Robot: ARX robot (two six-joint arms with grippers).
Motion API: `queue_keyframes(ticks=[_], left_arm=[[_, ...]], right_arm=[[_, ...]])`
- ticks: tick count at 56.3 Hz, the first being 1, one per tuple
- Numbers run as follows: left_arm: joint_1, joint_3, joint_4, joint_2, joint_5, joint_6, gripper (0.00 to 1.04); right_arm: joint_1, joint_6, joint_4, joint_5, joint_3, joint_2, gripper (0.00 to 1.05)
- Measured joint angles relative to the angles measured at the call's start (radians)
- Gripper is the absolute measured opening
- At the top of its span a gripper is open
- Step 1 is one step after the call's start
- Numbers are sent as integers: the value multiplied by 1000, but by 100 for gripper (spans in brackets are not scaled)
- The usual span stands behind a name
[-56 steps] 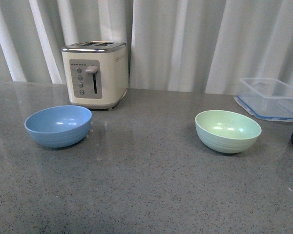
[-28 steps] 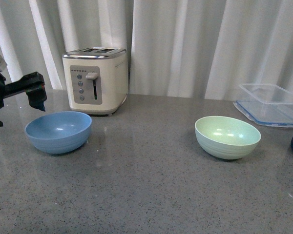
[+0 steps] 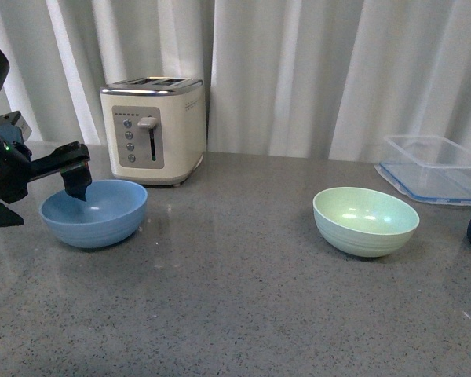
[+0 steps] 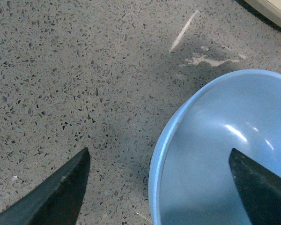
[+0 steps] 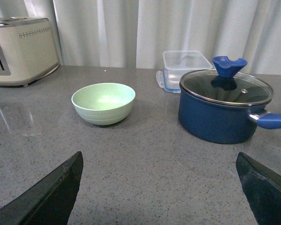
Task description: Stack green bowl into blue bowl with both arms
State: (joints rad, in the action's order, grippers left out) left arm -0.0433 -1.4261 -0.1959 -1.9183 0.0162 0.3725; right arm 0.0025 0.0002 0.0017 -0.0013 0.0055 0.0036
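worktop (image 3: 235, 314): grey speckled stone across the lower frame.
left end effector (image 4: 158, 150): far left of the front view, fingers spread; one tip over the hollow of the blue bowl (image 3: 94, 212), the other outside its rim.
blue bowl: left of centre, upright on the worktop.
green bowl (image 3: 366, 221): right of centre, upright, empty, well apart from the blue bowl.
right end effector (image 5: 159, 153): fingers spread wide, holding nothing, well apart from the green bowl.
saucepan (image 5: 225, 105): dark blue, glass lid, near the green bowl.
toaster (image 3: 153, 129): cream, just behind the blue bowl.
food container (image 3: 432, 161): clear, right edge.
curtain (image 3: 298, 71): white, along the top.
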Motion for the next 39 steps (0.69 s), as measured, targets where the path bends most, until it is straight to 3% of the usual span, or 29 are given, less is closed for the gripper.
queue_keyframes(ticks=[18, 26, 39], left_arm=[[4, 0, 2, -4, -1, 0, 31], [7, 3, 2, -3, -3, 0, 4], [34, 26, 2, 40, -11, 5, 4]], right_arm=[[0, 0, 0, 0, 0, 0, 95], [0, 0, 0, 0, 0, 0, 95], [0, 0, 0, 0, 0, 0, 95]])
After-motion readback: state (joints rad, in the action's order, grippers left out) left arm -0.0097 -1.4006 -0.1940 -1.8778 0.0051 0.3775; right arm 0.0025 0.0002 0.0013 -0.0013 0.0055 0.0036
